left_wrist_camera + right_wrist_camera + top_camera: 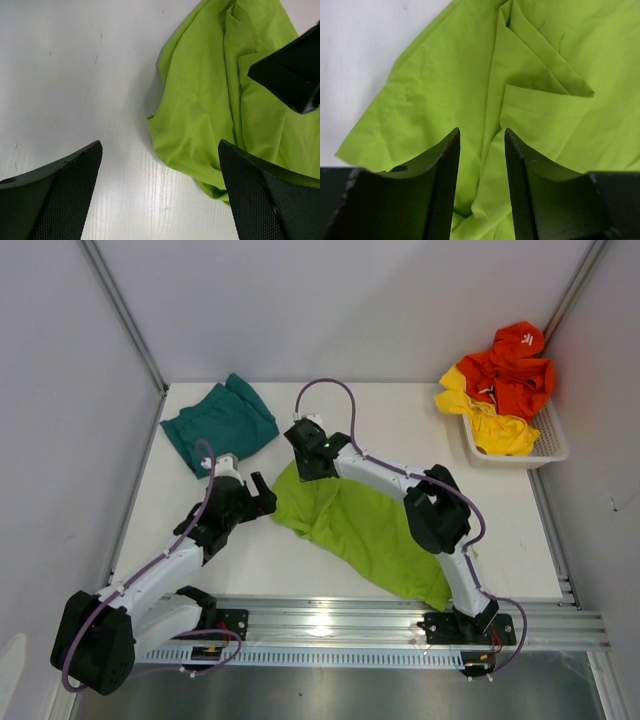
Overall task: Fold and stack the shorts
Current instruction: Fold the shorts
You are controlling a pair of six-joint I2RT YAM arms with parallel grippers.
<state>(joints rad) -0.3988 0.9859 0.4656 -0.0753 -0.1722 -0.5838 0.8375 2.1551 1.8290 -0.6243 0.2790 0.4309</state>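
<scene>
Lime shorts (370,530) under both grippers: left gripper (159,147) wide open, right gripper (481,134) narrowed over a fold.

The right gripper's black mesh-faced fingers (440,190) stand part-way apart with a ridge of the lime shorts in the gap; whether they pinch it I cannot tell. The left gripper's fingers are spread wide and hold nothing, one over bare table (60,75), the other over the left edge of the lime shorts. The lime shorts lie rumpled from the table's middle to its near right edge. The teal shorts (220,423) lie in a compact pile at the far left corner, well apart. At the far right a white basket (548,445) holds orange clothes (515,370) and yellow clothes (495,425).
</scene>
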